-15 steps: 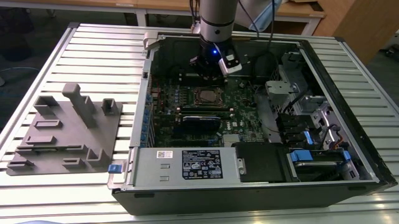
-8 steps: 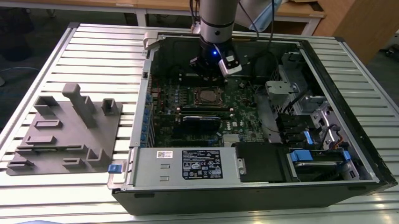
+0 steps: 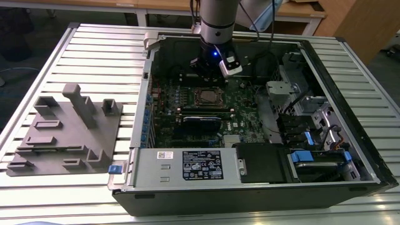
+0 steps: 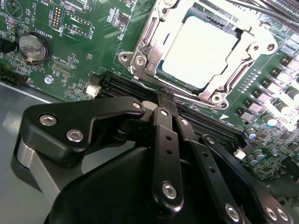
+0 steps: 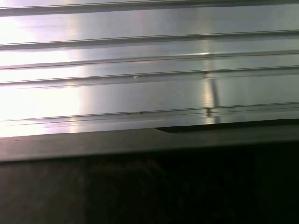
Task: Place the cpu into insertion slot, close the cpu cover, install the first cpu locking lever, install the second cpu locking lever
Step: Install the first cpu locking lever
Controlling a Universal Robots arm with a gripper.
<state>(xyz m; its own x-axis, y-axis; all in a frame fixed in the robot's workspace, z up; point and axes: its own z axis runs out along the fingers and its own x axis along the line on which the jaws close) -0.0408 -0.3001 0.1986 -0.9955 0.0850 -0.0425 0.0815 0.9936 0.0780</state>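
Second wrist view: cpu (image 4: 201, 51) seated in slot (image 4: 135, 58), cover (image 4: 247, 35) flat around it; jaws clenched together, holding nothing, tips just beside slot rim over green board (image 4: 74, 28). Exterior view: open case (image 3: 350, 140) lying on slatted tabletop (image 3: 93, 51), grey fixture (image 3: 62, 131) beside it

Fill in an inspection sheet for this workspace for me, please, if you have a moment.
Surface: slatted metal table bearing an open computer case.
Job's things: cpu seated in insertion slot; cpu cover lies flat around it.
Clutter: grey fixture block at the exterior view's left.
Pincer: shut, tips beside the slot's rim.
Cables: black cable beside the arm.
Surroundings: wooden furniture behind the table.
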